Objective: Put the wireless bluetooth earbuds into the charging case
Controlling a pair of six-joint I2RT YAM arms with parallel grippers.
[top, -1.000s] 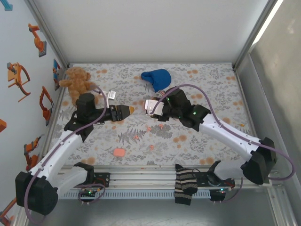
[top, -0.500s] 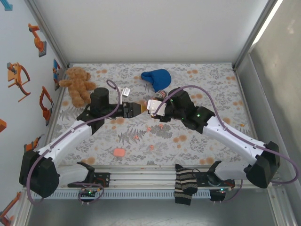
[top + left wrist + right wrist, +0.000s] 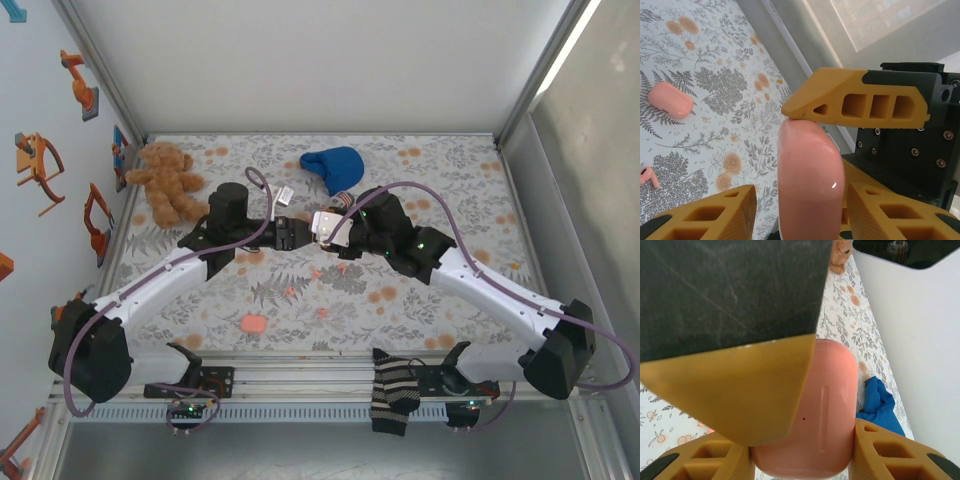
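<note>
Charging case is up off the mat, just on the near side of the blue cloth, right where the two grippers meet nose to nose. Its long axis runs along the line between them, so roughly left-right across the table and lengthwise along both sets of fingers. In the right wrist view the broad face with the thin slot and a tiny dot faces the camera. In the left wrist view you see it edge-on, with the rounded end pointing away from that camera and touching one yellow finger of the other gripper.

Right gripper: fingers pressed against both narrow edges of the case, so it's clamped on it. Left gripper: fingers spread either side of the flat faces. One sits right against the case and the other has a sliver of mat showing in between, so it isn't squeezing.

Both arms reach in diagonally from their bases and make a shallow arch that peaks just short of the cloth.

One of the wireless bluetooth earbuds lies loose on the mat in the left wrist view, though I can't place it against the cloth. A second pink case lies on the mat, much nearer the bases than the cloth and a bit left of it. The teddy bear sits off to the cloth's left.
</note>
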